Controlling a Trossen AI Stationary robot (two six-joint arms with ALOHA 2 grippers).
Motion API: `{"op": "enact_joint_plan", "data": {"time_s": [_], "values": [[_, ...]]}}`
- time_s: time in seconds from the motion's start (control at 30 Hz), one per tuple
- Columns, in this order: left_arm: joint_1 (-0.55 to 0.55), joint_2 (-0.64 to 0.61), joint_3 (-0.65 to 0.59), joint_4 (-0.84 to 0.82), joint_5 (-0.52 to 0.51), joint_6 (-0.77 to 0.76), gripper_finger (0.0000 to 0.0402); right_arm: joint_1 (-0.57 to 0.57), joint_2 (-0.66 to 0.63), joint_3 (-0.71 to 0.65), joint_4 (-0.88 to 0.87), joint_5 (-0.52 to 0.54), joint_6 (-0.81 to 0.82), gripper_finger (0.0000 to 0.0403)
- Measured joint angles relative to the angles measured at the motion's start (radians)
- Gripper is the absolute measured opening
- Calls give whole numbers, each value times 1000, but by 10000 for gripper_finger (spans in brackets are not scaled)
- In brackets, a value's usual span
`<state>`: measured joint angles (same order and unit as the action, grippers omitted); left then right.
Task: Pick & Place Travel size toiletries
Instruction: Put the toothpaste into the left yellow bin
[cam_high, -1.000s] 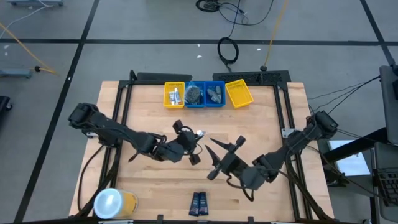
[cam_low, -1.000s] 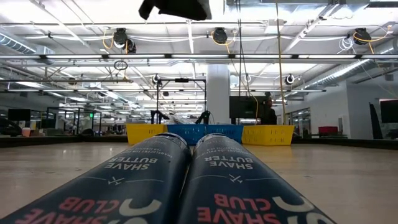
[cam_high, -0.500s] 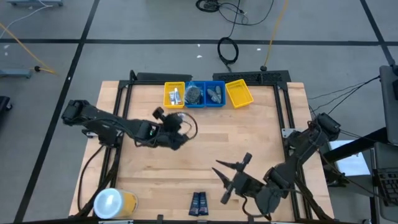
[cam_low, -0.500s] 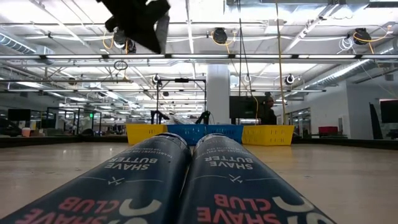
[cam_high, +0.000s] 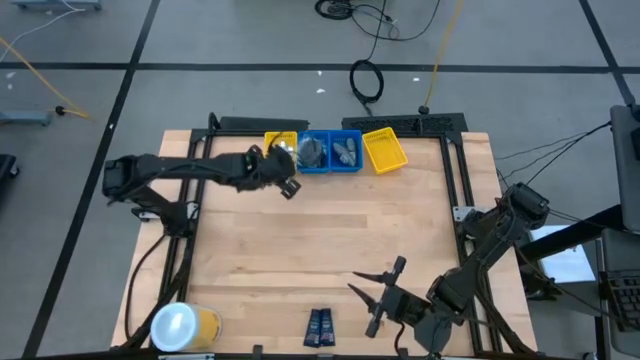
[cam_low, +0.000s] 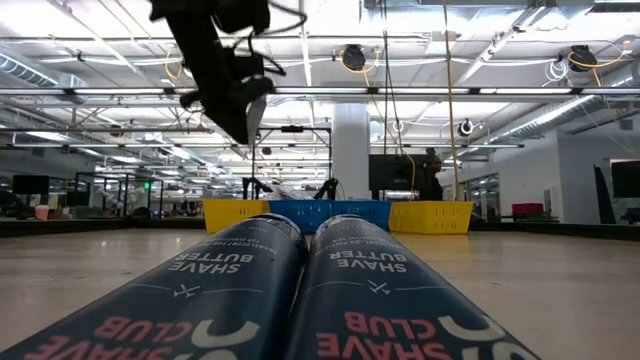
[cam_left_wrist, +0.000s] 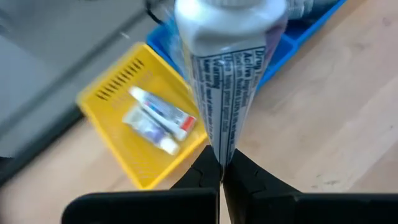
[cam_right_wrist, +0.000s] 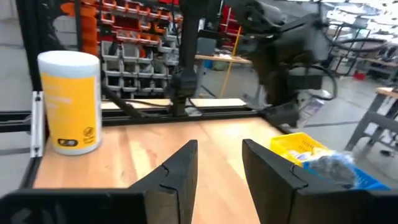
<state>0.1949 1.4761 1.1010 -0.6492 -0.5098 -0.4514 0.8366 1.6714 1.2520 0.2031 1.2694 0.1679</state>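
My left gripper (cam_high: 284, 172) hovers by the near edge of the left yellow tray (cam_high: 272, 150) and is shut on a small white tube (cam_left_wrist: 227, 74) with printed text. In the low view it (cam_low: 245, 110) hangs high above the table. That tray (cam_left_wrist: 118, 106) holds other small tubes (cam_left_wrist: 158, 121). Two navy packets (cam_high: 320, 327) marked "Shave Butter" lie flat at the table's near edge, filling the low view (cam_low: 300, 290). My right gripper (cam_high: 375, 292) is open to the right of the packets, touching nothing; its own view shows the fingers (cam_right_wrist: 219, 146) apart. My left gripper pinches the white tube by its flat crimped end (cam_left_wrist: 221, 148), only at the fingertips. The tube runs straight on beyond the fingers, its wide cap end (cam_left_wrist: 230, 12) farthest from them. It is lifted clear, over the near rim of the yellow tray.
Two blue trays (cam_high: 330, 152) with grey contents and a second yellow tray (cam_high: 385, 150) stand in a row along the far edge. A large white-topped yellow container (cam_high: 180, 327) stands at the near left corner, seen also in the right wrist view (cam_right_wrist: 68, 102). Bare wood (cam_high: 330, 230) lies between.
My left gripper has carried the white tube from the table's middle toward the far edge, up to the left yellow tray, staying shut on it. My right gripper has drawn back toward the near edge and stayed open.
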Motion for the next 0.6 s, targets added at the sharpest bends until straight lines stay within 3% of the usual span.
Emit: {"op": "enact_joint_plan", "data": {"time_s": [0.17, 0.6], "values": [[123, 1, -103, 156, 190, 30, 0, 0, 0, -35, 58, -21, -1, 115], [317, 1, -197, 243, 299, -29, 0, -6, 0, -46, 80, -21, -3, 114]]}}
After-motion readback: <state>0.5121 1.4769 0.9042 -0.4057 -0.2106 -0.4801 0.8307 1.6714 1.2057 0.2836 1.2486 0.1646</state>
